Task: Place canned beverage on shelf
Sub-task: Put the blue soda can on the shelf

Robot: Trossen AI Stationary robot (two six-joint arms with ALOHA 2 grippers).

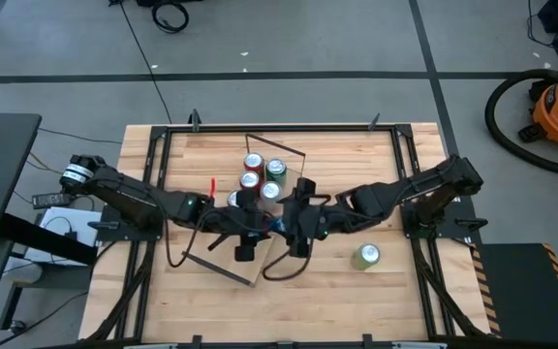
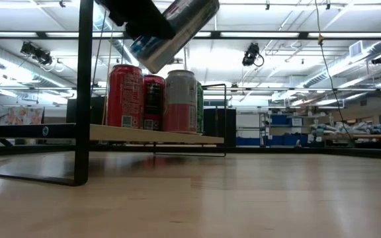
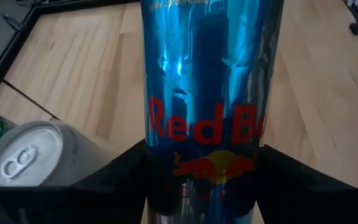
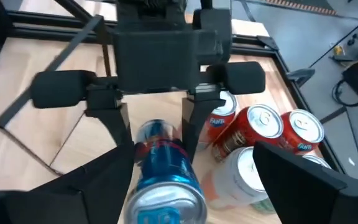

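Slim blue-and-silver can (image 3: 210, 106) — clamped in the left gripper (image 4: 157, 134), tilted, lifted above the shelf (image 2: 157, 136). Right gripper (image 4: 185, 186) spread wide, flanking that can's top, gripping nothing. Five cans (image 2: 154, 100) upright on the shelf; one green can (image 1: 365, 256) apart on the table.

Your table (image 1: 163, 301) carries the shelf (image 2: 151, 135), a light plank on dark wire brackets. Five cans (image 2: 154, 102) stand upright in a tight cluster on the shelf. One green can (image 1: 365, 256) stands alone on the tabletop, well apart.
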